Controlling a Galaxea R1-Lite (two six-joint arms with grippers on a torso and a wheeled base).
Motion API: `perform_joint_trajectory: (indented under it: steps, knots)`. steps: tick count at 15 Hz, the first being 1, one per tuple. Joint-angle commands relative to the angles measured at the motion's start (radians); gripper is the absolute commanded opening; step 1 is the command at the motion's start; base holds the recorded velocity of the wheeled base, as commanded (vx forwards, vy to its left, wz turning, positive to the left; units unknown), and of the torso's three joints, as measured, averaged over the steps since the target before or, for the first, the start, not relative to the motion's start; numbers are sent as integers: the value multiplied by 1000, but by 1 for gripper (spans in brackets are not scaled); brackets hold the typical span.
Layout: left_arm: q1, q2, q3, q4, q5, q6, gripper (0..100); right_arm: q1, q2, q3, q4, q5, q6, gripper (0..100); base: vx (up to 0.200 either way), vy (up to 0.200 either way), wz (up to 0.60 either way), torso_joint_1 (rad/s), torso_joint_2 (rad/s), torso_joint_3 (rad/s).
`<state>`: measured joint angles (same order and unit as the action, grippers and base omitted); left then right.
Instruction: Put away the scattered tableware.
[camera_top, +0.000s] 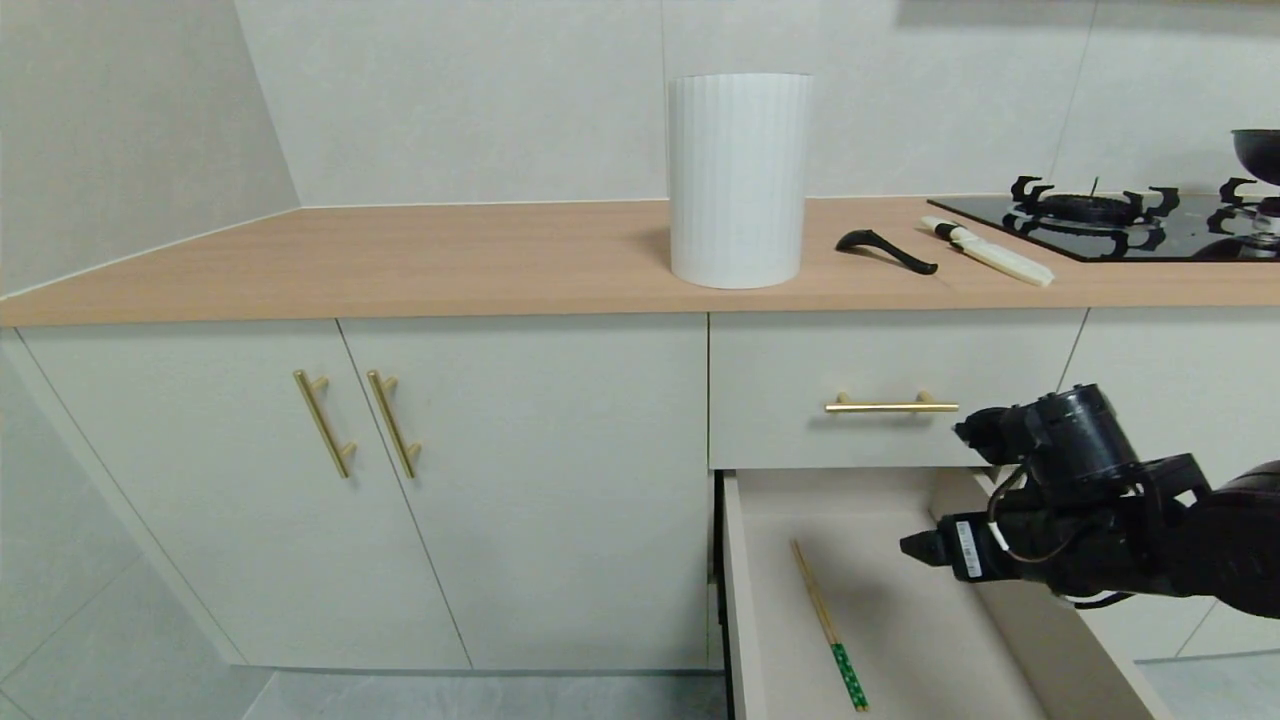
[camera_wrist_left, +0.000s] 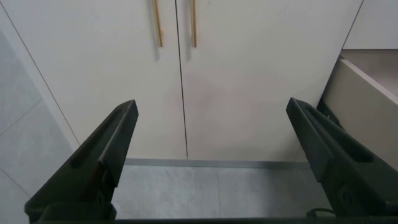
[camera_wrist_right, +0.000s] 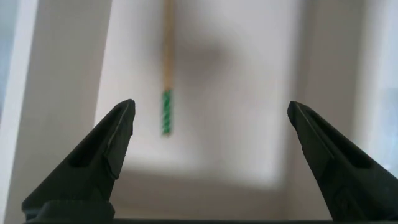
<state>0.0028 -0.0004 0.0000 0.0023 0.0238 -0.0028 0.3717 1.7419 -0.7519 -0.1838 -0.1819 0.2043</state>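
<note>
A pair of wooden chopsticks (camera_top: 825, 620) with green patterned ends lies on the floor of the open drawer (camera_top: 735, 580) at the lower right. My right gripper (camera_top: 915, 548) hangs over that drawer, to the right of the chopsticks and apart from them. Seen from its wrist, the right gripper (camera_wrist_right: 210, 106) is open and empty, with the chopsticks (camera_wrist_right: 166, 93) below it. On the counter lie a black spoon (camera_top: 885, 250) and a cream-coloured knife (camera_top: 985, 250). My left gripper (camera_wrist_left: 211, 104) is open and empty, low in front of the cabinet doors (camera_wrist_left: 249, 81).
A tall white ribbed container (camera_top: 738, 180) stands on the wooden counter left of the spoon. A black gas hob (camera_top: 1110, 215) takes the counter's right end. A shut drawer with a gold handle (camera_top: 890, 405) sits above the open one. The open drawer's side (camera_wrist_left: 360, 81) juts out near my left gripper.
</note>
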Motion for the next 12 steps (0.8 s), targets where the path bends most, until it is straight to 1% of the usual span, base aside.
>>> perform_joint_trajectory:
  steps: [1,6,7,10,12]
  knots:
    - [0,0,0,-1,1,0,100,-27,-78,3,-2,2,-9,100,0,0,0,0,0,0]
    - [0,0,0,1,1,0,100,-27,-93,9,-3,-13,-32,100,0,0,0,0,0,0]
    - [0,0,0,1,1,0,100,-27,-93,11,-3,-16,-32,100,0,0,0,27,-173,-134]
    - [0,0,0,1,1,0,100,-27,-88,13,-2,-33,-34,100,0,0,0,85,-245,-256]
    - [0,0,0,1,1,0,100,-27,-85,16,-3,-45,-45,100,0,0,0,134,-498,-312]
